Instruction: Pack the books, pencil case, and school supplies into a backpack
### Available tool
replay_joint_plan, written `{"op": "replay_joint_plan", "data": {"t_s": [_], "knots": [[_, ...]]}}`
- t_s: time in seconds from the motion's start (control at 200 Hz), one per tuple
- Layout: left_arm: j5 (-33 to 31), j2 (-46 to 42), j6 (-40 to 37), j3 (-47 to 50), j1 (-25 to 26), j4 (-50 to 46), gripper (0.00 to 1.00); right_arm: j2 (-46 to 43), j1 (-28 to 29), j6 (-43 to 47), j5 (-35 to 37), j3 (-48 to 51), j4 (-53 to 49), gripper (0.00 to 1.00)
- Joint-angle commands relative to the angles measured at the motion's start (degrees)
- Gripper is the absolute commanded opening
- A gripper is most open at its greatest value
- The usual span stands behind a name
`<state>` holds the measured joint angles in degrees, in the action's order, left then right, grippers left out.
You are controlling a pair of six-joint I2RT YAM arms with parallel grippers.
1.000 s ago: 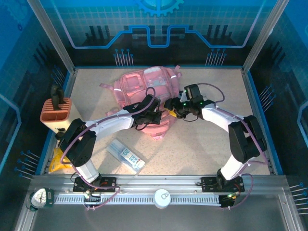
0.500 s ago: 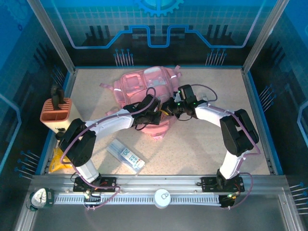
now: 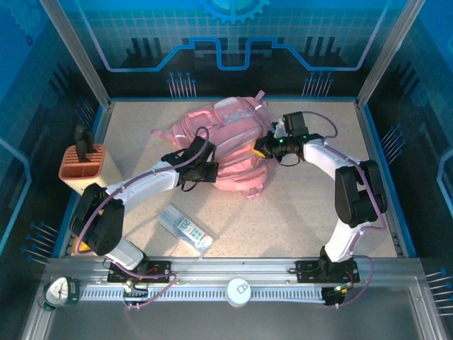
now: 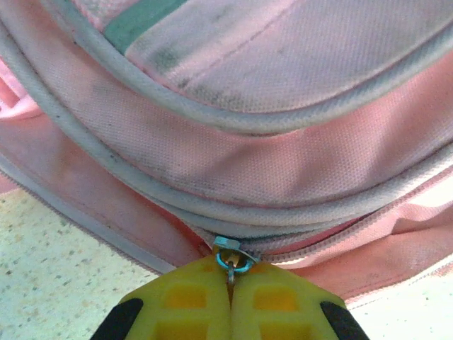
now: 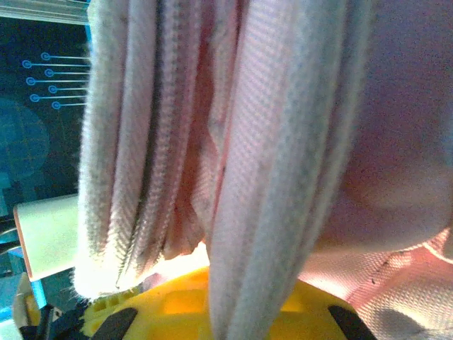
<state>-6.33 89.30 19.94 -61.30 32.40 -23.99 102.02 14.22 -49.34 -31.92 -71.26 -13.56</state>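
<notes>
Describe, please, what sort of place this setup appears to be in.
Probably a robotics lab's enclosed data-collection cell: a speckled table walled by aluminium posts and blue circuit-print panels, with a left arm and a right arm bolted to a rail at its near edge.

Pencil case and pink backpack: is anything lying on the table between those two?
No. In the top view, the stretch between the pencil case and the backpack is just bare speckled table, with nothing lying on it.
</notes>
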Motion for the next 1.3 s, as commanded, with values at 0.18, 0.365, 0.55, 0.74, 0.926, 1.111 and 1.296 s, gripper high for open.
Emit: {"op": "replay_joint_plan", "data": {"t_s": [0.18,0.365,0.55,0.74,0.926,1.111,1.296], "knots": [[2.4,4.0,2.7,-7.3,3.3,0.2,0.00,-8.0,-0.2,6.7,6.1,1.3,-6.8,0.44],[5.6,6.6,3.5,-9.5,4.7,3.5,0.00,-15.0,3.5,-2.1,4.6,12.6,-1.5,0.55],[6.7,7.4,3.7,-10.3,6.9,3.9,0.00,-14.8,8.5,-12.2,5.6,16.9,9.7,0.61],[7.5,7.4,4.0,-9.0,7.5,5.3,0.00,-12.1,9.2,-17.6,11.0,17.7,11.6,0.63],[8.2,7.6,3.6,-9.3,7.9,5.7,0.00,-9.2,12.0,-19.4,16.1,14.8,12.7,0.56],[6.8,7.6,1.9,-9.3,7.9,4.5,0.00,-7.3,11.9,-17.4,17.9,14.5,12.9,0.19],[-2.3,6.0,-3.1,-7.8,7.4,0.0,0.00,-9.3,10.2,-11.0,20.3,13.8,6.5,0.00]]}}
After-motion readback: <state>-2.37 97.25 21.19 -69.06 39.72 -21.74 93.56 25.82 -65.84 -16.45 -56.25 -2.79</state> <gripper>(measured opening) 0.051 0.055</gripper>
